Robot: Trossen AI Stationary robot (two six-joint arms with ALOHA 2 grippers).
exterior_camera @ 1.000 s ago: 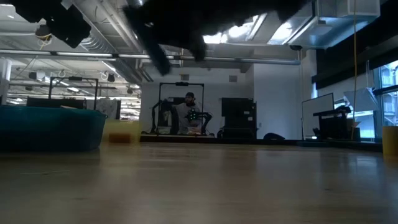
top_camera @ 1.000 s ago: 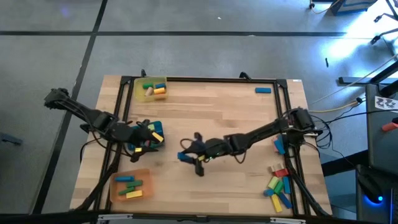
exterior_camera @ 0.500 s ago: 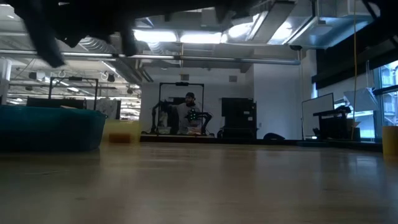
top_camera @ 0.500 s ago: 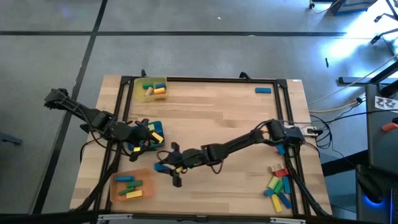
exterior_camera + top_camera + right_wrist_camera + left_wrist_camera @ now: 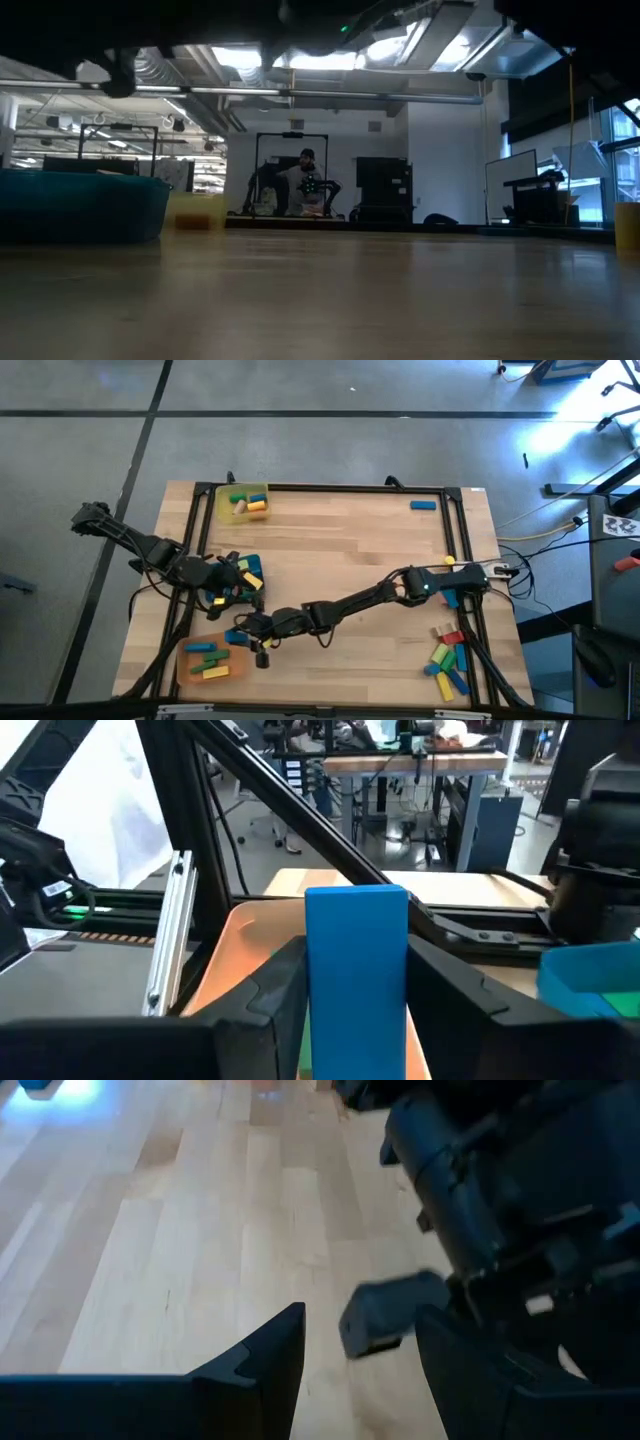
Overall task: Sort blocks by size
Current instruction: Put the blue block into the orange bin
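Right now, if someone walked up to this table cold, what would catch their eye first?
Probably the right arm stretched across the whole table, its gripper clamped on a blue block near the orange tray at the front left. Next, the left gripper sits open over the blue tray. Then the heap of unsorted blocks at the front right corner.

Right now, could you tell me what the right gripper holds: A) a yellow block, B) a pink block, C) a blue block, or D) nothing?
C: the right wrist view shows a blue block clamped between the right gripper fingers, near the orange tray.
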